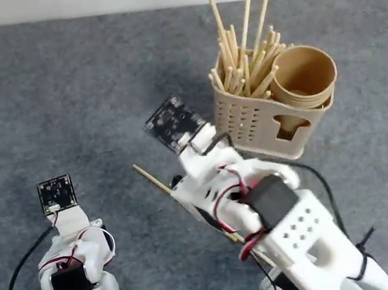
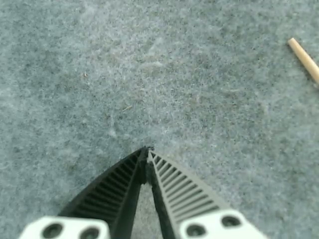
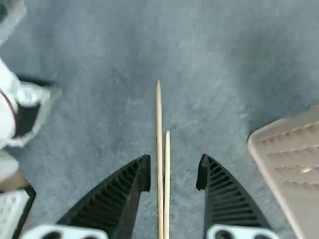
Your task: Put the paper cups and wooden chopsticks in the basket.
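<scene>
Here we see the right gripper (image 3: 173, 169) with its jaws partly open, and two loose chopsticks (image 3: 159, 149) lie on the grey carpet (image 1: 66, 97) between them, near the basket (image 1: 255, 119). In the basket stand the paper cups (image 1: 304, 73) and many other sticks (image 1: 243, 60). The left gripper (image 2: 147, 154) hangs over the carpet, jaws pressed together, holding nothing.

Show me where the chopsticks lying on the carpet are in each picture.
High view: loose chopsticks poke out from under the right arm, near the basket.
Left wrist view: one tip, out beyond the shut left gripper.
Right wrist view: two, inside the open right gripper.
Shared landmark: the basket, in high and right wrist views.
</scene>
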`<state>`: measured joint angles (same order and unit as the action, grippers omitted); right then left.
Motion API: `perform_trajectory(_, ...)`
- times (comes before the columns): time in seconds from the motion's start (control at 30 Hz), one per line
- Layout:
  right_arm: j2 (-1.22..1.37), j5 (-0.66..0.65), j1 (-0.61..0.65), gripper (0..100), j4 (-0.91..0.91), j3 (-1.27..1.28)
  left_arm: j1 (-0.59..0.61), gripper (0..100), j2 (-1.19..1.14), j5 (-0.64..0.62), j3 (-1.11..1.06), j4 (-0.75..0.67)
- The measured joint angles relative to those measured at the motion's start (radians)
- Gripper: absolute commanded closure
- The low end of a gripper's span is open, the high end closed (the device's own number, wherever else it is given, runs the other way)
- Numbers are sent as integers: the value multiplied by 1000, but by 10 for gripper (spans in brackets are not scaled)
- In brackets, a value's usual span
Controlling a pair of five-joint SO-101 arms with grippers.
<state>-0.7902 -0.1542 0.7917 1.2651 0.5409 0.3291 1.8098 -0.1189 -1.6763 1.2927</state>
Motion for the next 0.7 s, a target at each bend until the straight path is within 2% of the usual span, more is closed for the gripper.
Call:
perform_trajectory(0.27, 0, 0, 14, 836, -319, 382, 0, 994, 0, 0, 0, 0)
perform_trajectory(0.4, 0, 0, 26, 836, -417, 520, 0, 994, 0, 0, 0, 0)
perform_trajectory(0.7, 272, 6, 32, 836, -482, 534, 0, 994, 0, 0, 0, 0)
